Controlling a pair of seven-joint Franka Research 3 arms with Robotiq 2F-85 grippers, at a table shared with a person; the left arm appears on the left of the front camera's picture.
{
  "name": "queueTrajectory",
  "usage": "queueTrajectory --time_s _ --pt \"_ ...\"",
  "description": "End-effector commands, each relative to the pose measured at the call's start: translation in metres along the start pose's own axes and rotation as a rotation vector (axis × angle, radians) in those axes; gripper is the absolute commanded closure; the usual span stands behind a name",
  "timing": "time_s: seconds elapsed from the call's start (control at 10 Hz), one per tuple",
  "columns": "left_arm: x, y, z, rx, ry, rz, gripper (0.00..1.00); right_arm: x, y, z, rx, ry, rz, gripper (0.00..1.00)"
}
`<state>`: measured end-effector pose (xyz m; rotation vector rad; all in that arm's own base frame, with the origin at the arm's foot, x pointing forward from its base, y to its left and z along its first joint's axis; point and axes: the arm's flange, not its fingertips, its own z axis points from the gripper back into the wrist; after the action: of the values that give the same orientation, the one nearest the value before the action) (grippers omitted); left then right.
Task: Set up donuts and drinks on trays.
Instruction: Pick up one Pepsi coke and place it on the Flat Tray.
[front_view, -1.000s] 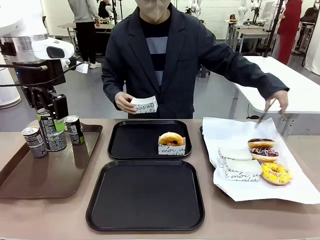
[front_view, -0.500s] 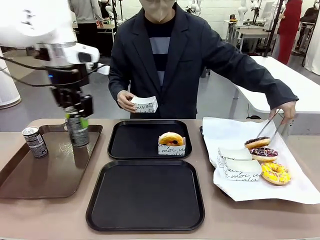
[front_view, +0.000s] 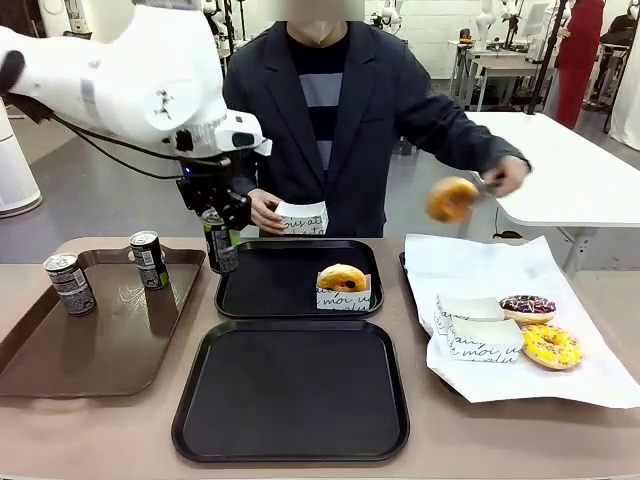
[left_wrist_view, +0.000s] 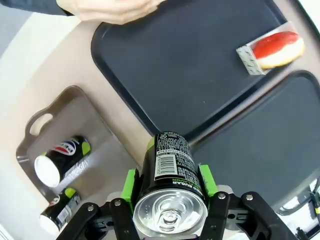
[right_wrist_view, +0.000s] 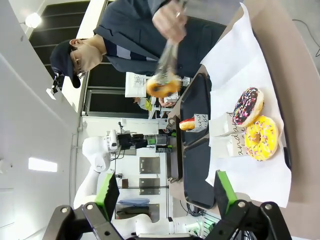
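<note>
My left gripper (front_view: 220, 238) is shut on a dark drink can (front_view: 221, 250), held upright just above the left rim of the far black tray (front_view: 270, 285). In the left wrist view the can (left_wrist_view: 170, 170) sits between the green pads (left_wrist_view: 131, 182). A glazed donut (front_view: 342, 277) in a white sleeve stands on the far tray. The near black tray (front_view: 290, 390) is bare. Two more cans (front_view: 70, 283) (front_view: 148, 259) stand on the brown tray (front_view: 100, 345). My right gripper (right_wrist_view: 166, 195) is open and holds nothing.
A person across the table holds a glazed donut (front_view: 452, 199) in tongs above the white paper (front_view: 480, 270), and a paper sleeve (front_view: 302, 217) in the other hand. A chocolate sprinkled donut (front_view: 527, 307), a yellow sprinkled donut (front_view: 550, 346) and spare sleeves (front_view: 475, 330) lie on the paper.
My left arm has lifted one can off the brown tray and carried it right to the far black tray's left rim. The person has picked a donut off the paper with tongs.
</note>
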<state>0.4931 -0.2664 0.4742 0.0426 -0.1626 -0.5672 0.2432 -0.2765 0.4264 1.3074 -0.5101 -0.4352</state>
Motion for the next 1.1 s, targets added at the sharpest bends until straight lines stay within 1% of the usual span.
queueTrajectory --time_s 0.0,0.2,0.3,0.5,0.6,0.7,0.8,0.9,1.0 --pt "0.012 -0.008 -0.021 0.036 0.038 0.009 0.42 0.0 0.0 0.001 0.008 -0.001 0.01 0.0" --pt "0.013 -0.011 -0.041 0.001 0.085 -0.016 0.42 0.0 0.0 0.001 0.008 -0.001 0.01 0.0" --pt "0.011 -0.008 -0.046 0.004 0.102 -0.01 0.42 0.0 0.0 0.001 0.008 -0.001 0.01 0.0" --pt "0.005 0.006 -0.027 -0.069 0.05 0.015 0.42 0.0 0.0 0.001 0.008 -0.001 0.01 0.0" --pt "0.007 0.004 -0.025 -0.066 0.071 0.004 0.42 0.0 0.0 0.001 0.008 -0.001 0.01 0.0" --pt "0.007 -0.007 -0.022 -0.05 0.143 0.011 0.42 0.0 0.0 0.001 0.008 -0.001 0.01 0.0" --pt "0.007 0.0 -0.039 -0.044 0.067 0.012 0.42 0.0 0.0 0.001 0.008 -0.001 0.01 0.0" --pt "0.007 0.0 -0.039 -0.044 0.067 0.012 0.42 0.0 0.0 0.001 0.008 -0.001 0.01 0.0" --pt "0.007 -0.002 -0.031 -0.045 0.093 0.011 0.42 0.0 0.0 0.001 0.008 -0.001 0.01 0.0"
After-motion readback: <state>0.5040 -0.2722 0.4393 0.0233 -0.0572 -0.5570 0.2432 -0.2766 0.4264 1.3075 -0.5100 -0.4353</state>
